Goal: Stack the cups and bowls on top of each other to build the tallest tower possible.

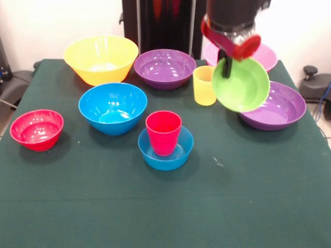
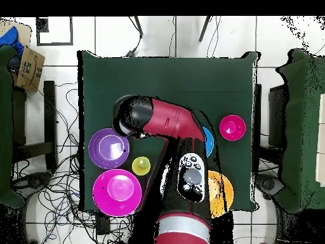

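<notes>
My gripper (image 1: 226,66) is shut on the rim of the lime green bowl (image 1: 244,87). It holds the bowl tilted in the air, above the right purple bowl (image 1: 282,111) and beside the yellow cup (image 1: 204,86). The tower is the red cup (image 1: 163,132) standing upright in the small blue bowl (image 1: 166,153), left of and nearer than the gripper. In the overhead view the arm (image 2: 162,121) hides the gripper and the green bowl.
Along the far side stand a large yellow bowl (image 1: 101,59), a second purple bowl (image 1: 164,67) and a pink bowl (image 1: 269,56). A medium blue bowl (image 1: 113,107) and a small red bowl (image 1: 36,129) sit left of the tower. The table (image 1: 155,206) is covered in green cloth.
</notes>
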